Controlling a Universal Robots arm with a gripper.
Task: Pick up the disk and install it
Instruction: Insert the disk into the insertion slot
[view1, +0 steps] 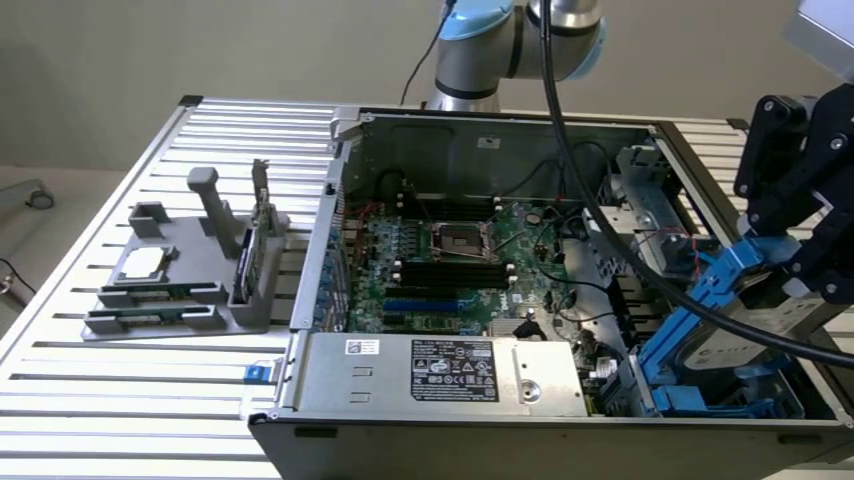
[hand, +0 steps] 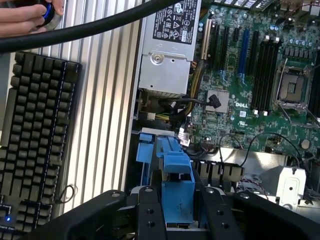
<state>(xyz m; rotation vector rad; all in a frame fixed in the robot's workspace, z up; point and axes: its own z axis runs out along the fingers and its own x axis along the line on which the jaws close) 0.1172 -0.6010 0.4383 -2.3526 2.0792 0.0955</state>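
At the exterior view's lower right, the gripper (view1: 781, 275) has its fingers closed on the disk (view1: 747, 335), holding it tilted over the open computer case (view1: 534, 450).

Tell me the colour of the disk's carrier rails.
The disk's carrier rails: bright blue, clearest in wrist view.

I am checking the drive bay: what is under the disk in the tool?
Blue plastic bay parts show below the disk held by the tool. The bay's floor is hidden by the disk.
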